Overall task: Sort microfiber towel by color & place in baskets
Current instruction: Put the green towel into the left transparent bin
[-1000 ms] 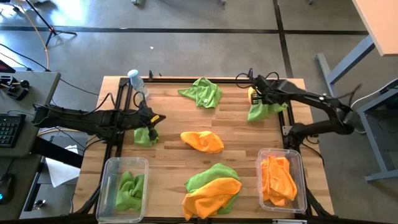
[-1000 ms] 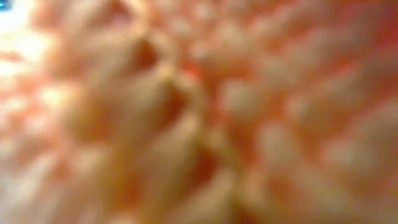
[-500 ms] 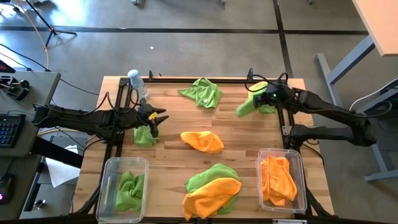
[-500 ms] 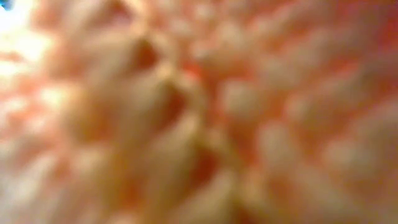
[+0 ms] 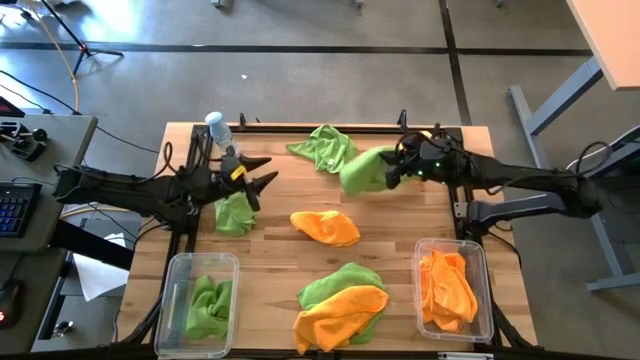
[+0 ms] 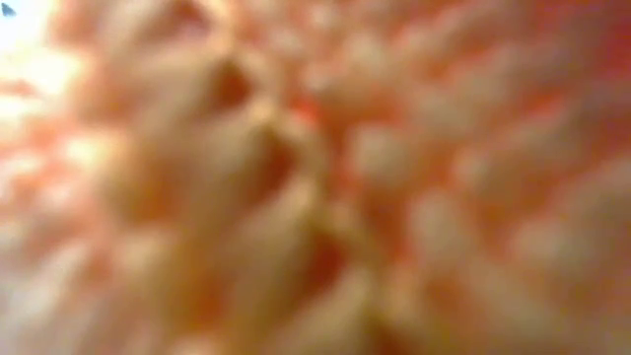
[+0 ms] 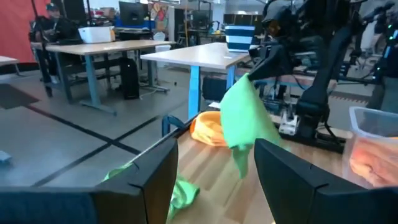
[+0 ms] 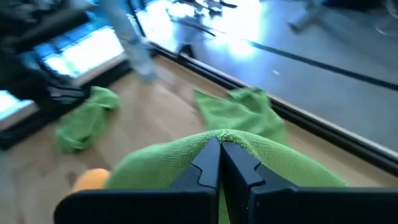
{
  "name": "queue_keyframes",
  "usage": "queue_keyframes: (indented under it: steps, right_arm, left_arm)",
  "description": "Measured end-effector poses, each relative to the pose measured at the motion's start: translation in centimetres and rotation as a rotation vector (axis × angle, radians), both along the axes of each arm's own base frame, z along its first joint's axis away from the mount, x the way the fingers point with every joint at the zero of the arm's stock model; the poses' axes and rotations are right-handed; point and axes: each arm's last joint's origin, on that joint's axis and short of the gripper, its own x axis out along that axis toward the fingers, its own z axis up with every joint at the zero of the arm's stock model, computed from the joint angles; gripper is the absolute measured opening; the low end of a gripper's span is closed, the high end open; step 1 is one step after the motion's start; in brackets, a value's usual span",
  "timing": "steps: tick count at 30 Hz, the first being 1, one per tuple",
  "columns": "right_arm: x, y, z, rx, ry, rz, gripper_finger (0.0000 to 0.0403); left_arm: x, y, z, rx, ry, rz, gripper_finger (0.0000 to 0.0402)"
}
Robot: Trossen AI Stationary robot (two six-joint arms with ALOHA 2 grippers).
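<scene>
My right gripper point(image 5: 392, 170) is shut on a lime green microfiber towel point(image 5: 362, 170) over the table's far middle. It also shows in the left wrist view as a green towel point(image 7: 245, 118) hanging from that gripper. My left gripper point(image 5: 262, 172) stands open at the far left, with nothing between its fingers point(image 7: 155, 180). Just on its near side another green towel point(image 5: 234, 212) lies bunched on the table. Two clear baskets stand at the near edge. The left basket point(image 5: 176, 268) holds green towels and the right basket point(image 5: 484, 262) holds orange ones. My right gripper pinches a bunched fold at the top of the green towel point(image 8: 217, 138) between its two fingers. The fingers come from the table's right, slanting a little downward. The towel drapes to both sides of the fingers and hangs below them, clear of the table point(image 7: 239, 168).
Loose on the table lie a green towel point(image 5: 325, 148) at the far middle, an orange towel point(image 5: 325, 227) at the centre, and a green and orange heap point(image 5: 340, 305) near the front. A water bottle point(image 5: 217, 128) stands at the far left. An orange towel point(image 6: 315, 177) fills the low view.
My left gripper has opened and risen; the green towel at the left stays on the table. My right gripper has lifted the other green towel clear from the far right corner and carried it toward the table's left.
</scene>
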Motion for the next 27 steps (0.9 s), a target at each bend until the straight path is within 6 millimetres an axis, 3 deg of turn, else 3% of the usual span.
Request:
queue_keyframes:
  steps: [6, 13, 20, 27]
  right_arm:
    - [2.2, 0.5, 0.5, -0.066, -0.047, 0.121, 0.0000]
    - [5.5, 0.8, 3.4, -0.183, 0.036, 0.217, 0.0000]
    - [8.5, 1.7, 6.4, -0.299, 0.090, 0.373, 0.0000]
    - [9.4, 2.4, 8.6, -0.412, 0.071, 0.461, 0.0000]
  left_arm:
    - [3.2, 0.9, 2.9, 0.022, 0.043, -0.032, 0.0200]
    - [8.1, 2.7, 5.6, 0.026, 0.110, -0.153, 0.0200]
    - [12.7, 4.0, 7.4, 0.055, 0.151, -0.276, 0.0200]
    - [15.2, 4.2, 8.2, 0.041, 0.166, -0.361, 0.0200]
